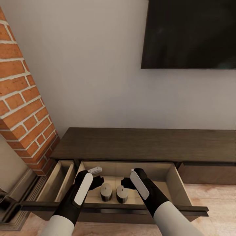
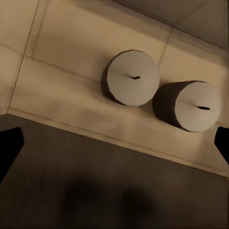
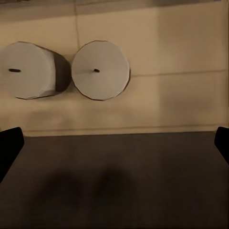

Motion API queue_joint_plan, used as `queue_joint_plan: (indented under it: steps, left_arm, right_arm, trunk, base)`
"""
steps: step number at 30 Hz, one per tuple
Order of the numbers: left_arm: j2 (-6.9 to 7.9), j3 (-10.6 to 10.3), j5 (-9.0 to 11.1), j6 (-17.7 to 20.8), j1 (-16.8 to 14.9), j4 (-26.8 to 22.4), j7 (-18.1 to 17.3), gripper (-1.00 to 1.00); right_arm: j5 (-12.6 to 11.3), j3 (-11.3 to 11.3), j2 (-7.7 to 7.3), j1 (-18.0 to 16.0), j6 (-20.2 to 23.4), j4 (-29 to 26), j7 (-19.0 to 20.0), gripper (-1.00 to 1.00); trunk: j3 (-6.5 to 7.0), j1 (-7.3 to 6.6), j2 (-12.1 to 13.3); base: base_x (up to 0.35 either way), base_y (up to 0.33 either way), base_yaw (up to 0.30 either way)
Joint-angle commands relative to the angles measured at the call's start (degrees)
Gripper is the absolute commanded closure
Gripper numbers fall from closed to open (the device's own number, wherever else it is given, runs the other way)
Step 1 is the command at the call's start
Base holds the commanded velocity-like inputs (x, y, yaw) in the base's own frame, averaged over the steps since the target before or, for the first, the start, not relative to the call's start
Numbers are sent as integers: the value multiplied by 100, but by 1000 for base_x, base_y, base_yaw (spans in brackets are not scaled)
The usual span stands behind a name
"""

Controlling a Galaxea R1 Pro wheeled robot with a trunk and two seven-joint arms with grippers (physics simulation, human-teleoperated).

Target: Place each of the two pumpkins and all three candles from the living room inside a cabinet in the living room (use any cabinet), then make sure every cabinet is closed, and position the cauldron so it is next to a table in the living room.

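The dark-brown cabinet (image 1: 144, 144) stands against the wall with a wide drawer pulled out. Two stubby beige candles (image 1: 106, 192) (image 1: 122, 194) stand upright side by side on the drawer floor. From the left wrist view they appear as round tops with short wicks (image 2: 132, 78) (image 2: 191, 106), and likewise from the right wrist view (image 3: 27, 70) (image 3: 100, 70). My left gripper (image 1: 98, 181) (image 2: 114, 145) hovers open just left of the candles, above the drawer. My right gripper (image 1: 126, 183) (image 3: 114, 145) hovers open just right of them. Neither holds anything.
The drawer's dark front panel (image 1: 114, 207) lies below both wrists. A narrower compartment (image 1: 55, 180) is at the left of the same drawer. A small white object (image 1: 95, 170) lies at the wide drawer's back. A brick fireplace (image 1: 23, 105) rises at the left, and a black TV (image 1: 190, 32) hangs above.
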Motion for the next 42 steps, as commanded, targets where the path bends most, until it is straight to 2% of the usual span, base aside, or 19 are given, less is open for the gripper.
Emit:
queue_joint_plan:
  steps: [1, 4, 5, 8, 42]
  left_arm:
    - [0, 0, 0, 19, -1, 0, 0, -100]
    - [0, 0, -2, 87, -4, 0, 0, -100]
    - [0, 0, -5, 101, -4, 0, 0, -100]
    - [0, 0, -6, 106, -4, 0, 0, -100]
    - [0, 0, -9, 132, -4, 0, 0, -100]
  right_arm:
    - [-1, -1, 0, 0, 8, -6, -3, -100]
    - [-1, -2, 0, 0, 245, -209, -17, -100]
    - [-7, -3, 0, 0, 499, -466, -22, -100]
    - [-14, -9, 0, 0, 588, -548, -23, -100]
    - [-47, -12, 0, 15, 607, -583, -14, -100]
  trunk:
    - [18, -22, 42]
    - [72, -88, 162]
    - [90, -110, 202]
    - [144, -176, 322]
    - [754, -923, 1686]
  base:
    - [-2, 0, 0]
    - [0, 0, 0]
    - [0, 0, 0]
    - [0, 0, 0]
    - [0, 0, 0]
